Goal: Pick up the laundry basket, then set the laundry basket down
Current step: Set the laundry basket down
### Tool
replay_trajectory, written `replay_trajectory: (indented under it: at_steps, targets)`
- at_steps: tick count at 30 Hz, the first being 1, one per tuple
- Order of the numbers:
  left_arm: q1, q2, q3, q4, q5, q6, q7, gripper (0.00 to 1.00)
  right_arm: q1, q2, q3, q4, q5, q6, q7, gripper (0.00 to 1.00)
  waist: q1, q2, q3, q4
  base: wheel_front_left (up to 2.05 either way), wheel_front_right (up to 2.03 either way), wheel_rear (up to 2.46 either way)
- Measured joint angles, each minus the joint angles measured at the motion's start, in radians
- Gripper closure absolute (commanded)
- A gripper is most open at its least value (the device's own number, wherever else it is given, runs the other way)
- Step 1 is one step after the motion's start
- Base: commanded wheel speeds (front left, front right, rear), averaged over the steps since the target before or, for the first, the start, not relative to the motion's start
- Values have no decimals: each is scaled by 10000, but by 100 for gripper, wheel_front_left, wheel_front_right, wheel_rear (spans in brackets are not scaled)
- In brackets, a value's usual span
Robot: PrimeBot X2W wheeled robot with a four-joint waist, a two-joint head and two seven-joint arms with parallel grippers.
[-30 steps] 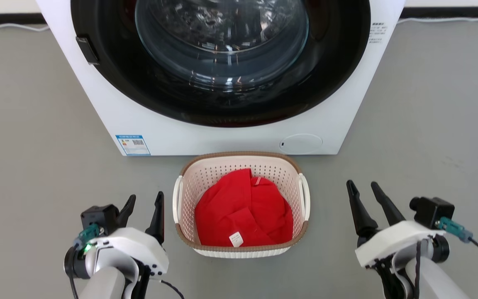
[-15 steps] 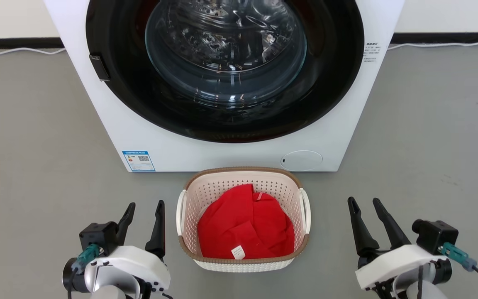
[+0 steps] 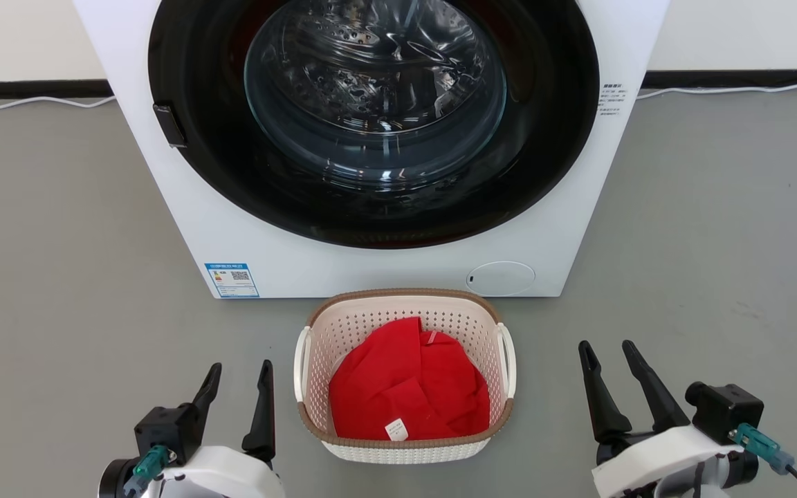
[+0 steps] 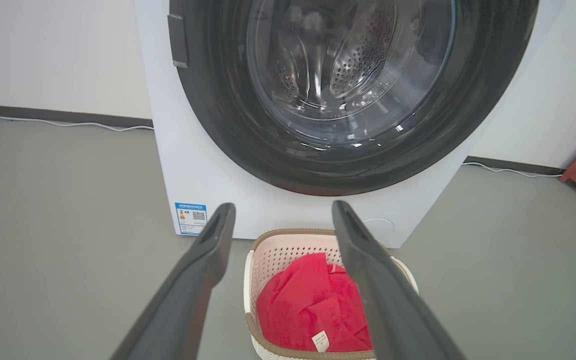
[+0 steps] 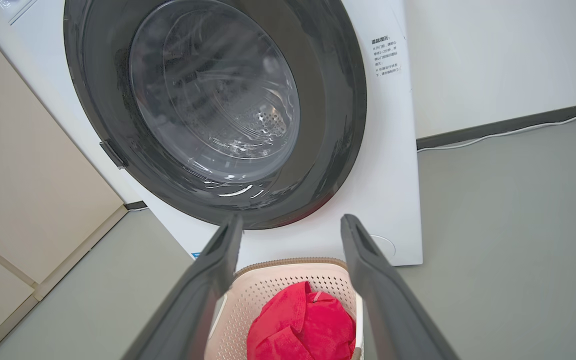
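Left gripper (image 3: 241, 365), right gripper (image 3: 605, 344) wide, empty, flanking laundry basket (image 3: 404, 293). Uneven grabs could tip it, dumping red cloth (image 3: 405, 387).

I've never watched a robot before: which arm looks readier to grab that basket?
Probably the left. The open left gripper stands close beside the laundry basket; the open right gripper sits farther from it.

Cream perforated laundry basket (image 3: 364, 324), brown-rimmed — red cloth (image 3: 405, 387)
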Motion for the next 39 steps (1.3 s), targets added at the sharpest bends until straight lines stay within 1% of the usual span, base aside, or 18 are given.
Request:
replay_trajectory:
  at_steps: [3, 14, 39]
  targets:
    - [154, -27, 38, -261, 115, 94, -2, 0, 144, 21, -121, -98, -253, 0, 0, 0, 0, 0, -75, -6, 0, 0, 0]
    - [383, -29, 25, -679, 90, 86, 0, 0, 363, 61, -259, -232, -545, 0, 0, 0, 0, 0, -177, -43, 0, 0, 0]
    - [383, -29, -44, -439, -12, 69, 0, 0, 333, 94, -495, -94, -646, 0, 0, 0, 0, 0, -94, -79, 0, 0, 0]
